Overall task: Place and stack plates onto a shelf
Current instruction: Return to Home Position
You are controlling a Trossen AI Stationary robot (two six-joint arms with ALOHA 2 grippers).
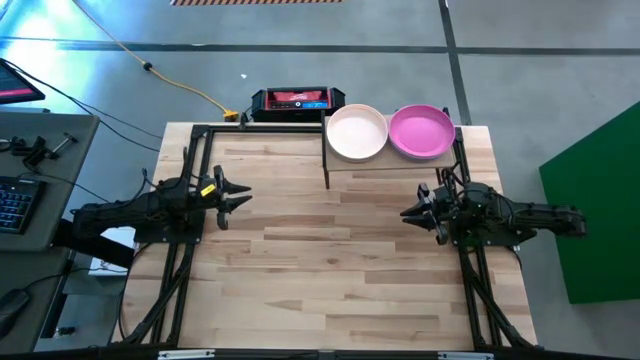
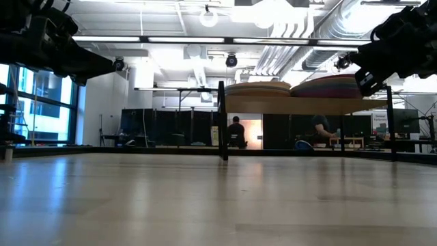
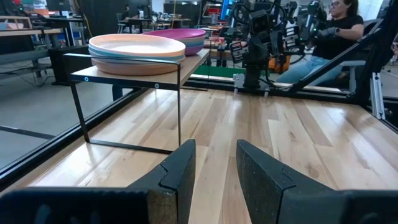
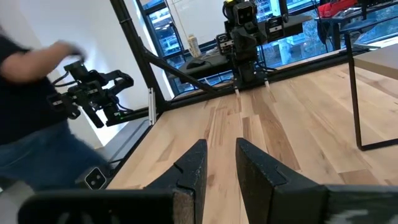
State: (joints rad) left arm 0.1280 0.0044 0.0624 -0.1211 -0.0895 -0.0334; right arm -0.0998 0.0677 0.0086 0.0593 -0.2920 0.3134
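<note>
Two stacks of plates rest on the shelf [image 1: 392,160] at the table's far right. The left stack has a cream plate [image 1: 357,132] on top, the right stack a magenta plate [image 1: 420,131]. The left wrist view shows the cream-topped stack [image 3: 137,53], the magenta-topped stack [image 3: 186,36] behind it, and the shelf's black legs [image 3: 179,109]. My left gripper [image 1: 238,197] hovers open at the table's left side, far from the shelf. My right gripper [image 1: 412,213] hovers nearly shut at the right, just near of the shelf. Both hold nothing.
A black and red box [image 1: 297,100] sits beyond the table's far edge. The wide tabletop [image 1: 330,270] between the arms is bare wood. A person [image 4: 31,118] shows at the table's side in the right wrist view; another sits beyond the right arm [image 3: 336,31].
</note>
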